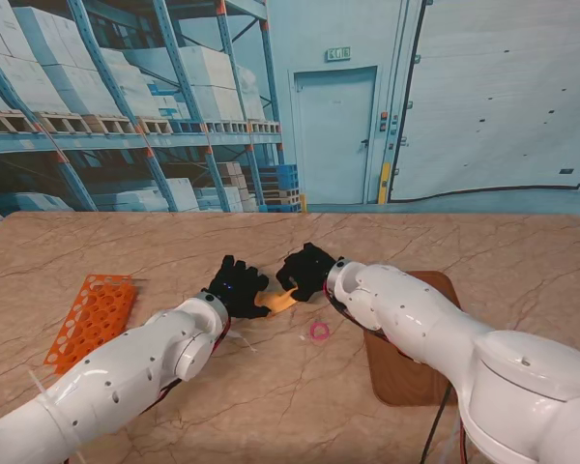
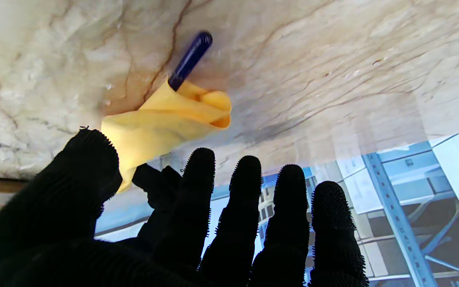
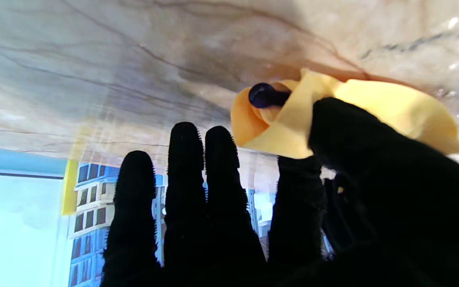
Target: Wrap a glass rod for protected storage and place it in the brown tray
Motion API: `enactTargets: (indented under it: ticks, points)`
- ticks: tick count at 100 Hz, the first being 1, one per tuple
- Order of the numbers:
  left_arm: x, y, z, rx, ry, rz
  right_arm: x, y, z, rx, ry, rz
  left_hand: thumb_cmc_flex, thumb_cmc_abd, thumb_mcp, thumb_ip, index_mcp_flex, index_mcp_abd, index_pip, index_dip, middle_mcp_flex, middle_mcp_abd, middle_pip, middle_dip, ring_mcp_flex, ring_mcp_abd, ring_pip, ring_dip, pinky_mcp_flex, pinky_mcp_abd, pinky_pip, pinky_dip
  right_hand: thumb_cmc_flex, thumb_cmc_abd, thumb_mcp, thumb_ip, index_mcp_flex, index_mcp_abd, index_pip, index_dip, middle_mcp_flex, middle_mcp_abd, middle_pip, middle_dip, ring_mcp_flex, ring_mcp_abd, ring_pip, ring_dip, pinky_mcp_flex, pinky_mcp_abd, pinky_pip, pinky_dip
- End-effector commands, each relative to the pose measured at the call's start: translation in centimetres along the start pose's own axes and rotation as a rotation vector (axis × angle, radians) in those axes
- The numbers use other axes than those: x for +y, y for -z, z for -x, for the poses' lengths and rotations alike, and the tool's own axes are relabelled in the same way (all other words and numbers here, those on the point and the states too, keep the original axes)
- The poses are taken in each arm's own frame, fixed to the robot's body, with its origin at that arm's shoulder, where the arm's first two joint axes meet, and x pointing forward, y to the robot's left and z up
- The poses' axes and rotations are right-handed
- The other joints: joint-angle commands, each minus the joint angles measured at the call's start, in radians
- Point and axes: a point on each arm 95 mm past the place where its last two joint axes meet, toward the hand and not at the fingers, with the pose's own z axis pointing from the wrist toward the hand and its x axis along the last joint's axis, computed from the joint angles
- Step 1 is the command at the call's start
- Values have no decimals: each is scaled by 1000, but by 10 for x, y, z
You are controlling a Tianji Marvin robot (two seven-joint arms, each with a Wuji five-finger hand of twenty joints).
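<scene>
A dark blue glass rod (image 2: 191, 59) lies on the marble table, partly rolled in a yellow cloth (image 1: 279, 301) with one end sticking out. The rod's other end (image 3: 263, 95) shows inside the cloth's open fold. Both black-gloved hands meet at the cloth in the table's middle. My left hand (image 1: 237, 286) has straight, spread fingers, and its thumb (image 2: 90, 167) touches the cloth's (image 2: 165, 123) edge. My right hand (image 1: 306, 271) pinches the cloth (image 3: 389, 107) between thumb (image 3: 353, 131) and index finger. The brown tray (image 1: 398, 379) lies to the right, partly under my right arm.
A small pink ring (image 1: 318, 332) lies on the table just nearer to me than the cloth. An orange test-tube rack (image 1: 92, 319) sits at the left. A thin pale cable tie sticks out from my left arm.
</scene>
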Motion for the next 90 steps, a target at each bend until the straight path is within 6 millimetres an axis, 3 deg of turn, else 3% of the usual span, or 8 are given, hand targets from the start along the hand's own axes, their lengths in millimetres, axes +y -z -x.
enactTargets:
  ticks: [1,11,18,41,50,58,74,90]
  points:
    - [-7,-1,-5,7,20,-26,-3,1,-3,5,0,-4,-26,37,-39,35,-32,17,-48,-16,-54,21,-17,-7,-50,-12,-30,-18,-28,5,-39,0,26,40,34,17,15,-61,26,20,-10,20,31,13,-26,5,27,14,-15,4,37,0]
    - [-10,-4,-6,8,33,-30,0,2,-3,-4,-4,9,-20,55,-84,39,-57,35,-87,-39,-104,23,-36,-18,-91,-24,-63,-34,-53,-16,-106,-25,34,39,39,6,19,-52,27,13,-28,29,46,19,-42,10,42,19,-21,-3,45,3]
    - [-10,-7,-7,6,34,-35,1,3,-3,-10,-6,17,-9,60,-105,44,-73,48,-103,-52,-152,22,-53,-32,-133,-35,-100,-54,-53,-21,-234,-87,38,38,40,0,21,-47,27,10,-40,33,57,23,-55,13,51,22,-28,-6,50,5]
    - [-4,-16,-10,-24,76,0,5,7,-3,-28,-11,26,-26,40,-107,45,-120,75,-171,-105,-215,28,-108,-84,-183,-44,-189,-111,-50,-42,-443,-152,48,37,37,-8,26,-36,27,5,-55,43,61,24,-72,19,56,22,-39,-9,55,7]
    - [0,-20,-10,-41,98,34,6,7,-3,-35,-12,26,-33,23,-88,43,-139,95,-210,-140,-240,37,-136,-108,-207,-43,-229,-159,-34,-104,-601,-223,50,36,36,-11,27,-32,25,3,-62,48,59,23,-80,23,56,22,-45,-10,55,8]
    - [3,-24,-12,-58,122,60,7,7,-3,-38,-16,25,-34,14,-76,42,-160,104,-234,-160,-258,43,-153,-122,-224,-45,-245,-188,-32,-126,-682,-274,54,35,37,-12,30,-28,25,2,-65,50,58,22,-84,26,55,21,-48,-10,55,8]
    - [7,-30,-13,-87,160,110,10,8,-5,-39,-28,30,-33,18,-77,40,-186,67,-209,-149,-269,34,-158,-131,-237,-51,-250,-219,-27,-143,-757,-318,52,32,39,-11,32,-37,24,5,-73,57,53,19,-96,31,51,19,-56,-11,54,9]
    - [9,-34,-15,-101,193,124,12,10,-7,-29,-32,26,-27,15,-80,42,-200,45,-189,-138,-271,27,-154,-128,-239,-52,-248,-222,-30,-152,-775,-322,52,31,40,-10,34,-50,22,13,-85,60,45,16,-110,31,45,17,-69,-13,48,9]
